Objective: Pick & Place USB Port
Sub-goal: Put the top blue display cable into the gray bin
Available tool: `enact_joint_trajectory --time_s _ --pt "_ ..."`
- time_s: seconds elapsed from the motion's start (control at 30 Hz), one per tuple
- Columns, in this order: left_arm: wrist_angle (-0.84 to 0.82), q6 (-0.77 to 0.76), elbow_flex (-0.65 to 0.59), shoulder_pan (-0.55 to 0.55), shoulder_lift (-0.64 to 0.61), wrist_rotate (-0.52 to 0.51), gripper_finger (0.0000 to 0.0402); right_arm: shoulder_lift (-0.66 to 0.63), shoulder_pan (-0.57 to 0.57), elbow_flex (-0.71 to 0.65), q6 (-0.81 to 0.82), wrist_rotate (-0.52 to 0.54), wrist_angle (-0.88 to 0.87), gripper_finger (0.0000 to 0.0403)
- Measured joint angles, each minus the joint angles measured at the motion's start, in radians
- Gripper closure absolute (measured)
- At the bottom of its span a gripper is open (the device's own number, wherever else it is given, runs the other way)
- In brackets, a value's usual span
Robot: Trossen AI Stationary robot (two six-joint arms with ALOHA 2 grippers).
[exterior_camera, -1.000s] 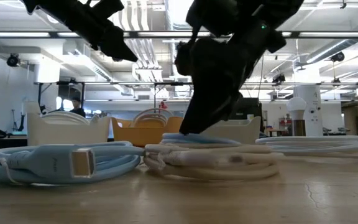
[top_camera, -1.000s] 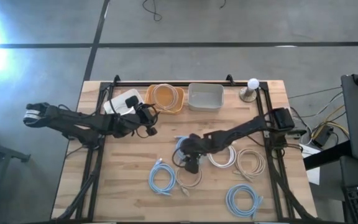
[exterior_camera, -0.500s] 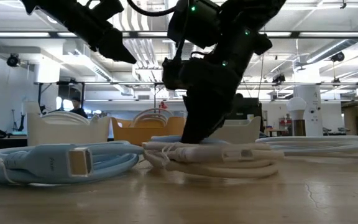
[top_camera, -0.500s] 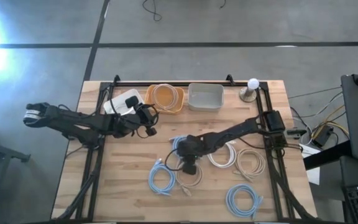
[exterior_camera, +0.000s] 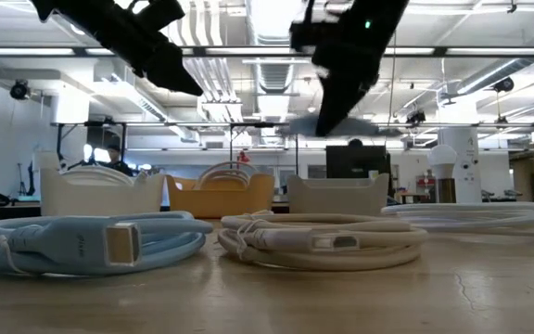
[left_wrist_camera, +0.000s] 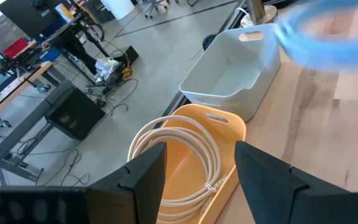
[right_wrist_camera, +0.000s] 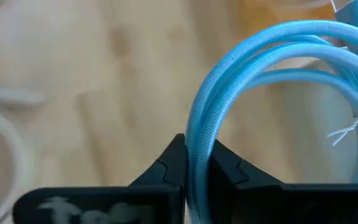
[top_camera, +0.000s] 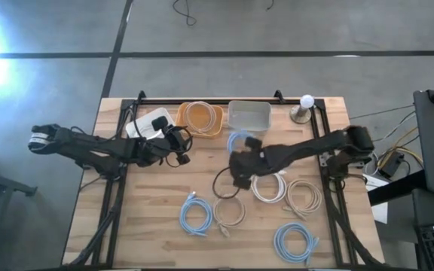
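Note:
A light-blue coiled USB cable [top_camera: 236, 140] hangs above the table just in front of the grey bin [top_camera: 249, 117], with my right gripper [top_camera: 239, 153] shut on it. In the right wrist view the coil [right_wrist_camera: 278, 56] loops away from the fingers. My left gripper [top_camera: 182, 148] hovers open near the yellow bin [top_camera: 202, 118], which holds a white cable [left_wrist_camera: 188, 146]. The left wrist view shows the blue coil [left_wrist_camera: 328, 31] blurred beside the grey bin [left_wrist_camera: 229, 71]. My right gripper pinches several strands of the coil's loop [right_wrist_camera: 196, 155] between its two fingers, which lie across the strands. The coil is lifted clear of the table and stands out beyond the fingertips.
Several coiled cables lie on the near half of the table: light blue [top_camera: 197, 214], cream [top_camera: 230, 213], white [top_camera: 268, 187], cream [top_camera: 304, 197] and blue [top_camera: 296, 242]. A white bin [top_camera: 149, 122] stands at the far left and a small white-topped stand [top_camera: 304, 107] at the far right.
My right gripper has shut on the blue coil on the table, then risen and gone toward the far edge, up to the grey bin. The coil has come off the pile of cables and is lifted clear.

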Motion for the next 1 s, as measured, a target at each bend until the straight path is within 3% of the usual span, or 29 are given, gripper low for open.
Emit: enact_joint_trajectory --time_s 0.3,0.77,1.0 --pt "0.0 -0.015 0.0 0.0 0.0 0.0 0.0197 -0.155 -0.119 -0.077 -0.121 0.244 0.048 0.0375" --pt "-0.002 -0.015 0.0 0.0 0.0 0.0 0.0197 -0.075 -0.41 -0.345 -0.347 0.241 0.67 0.0374" --pt "-0.008 -0.014 0.0 0.0 0.0 0.0 0.0197 -0.003 -0.465 -0.403 -0.318 0.239 0.779 0.0374"
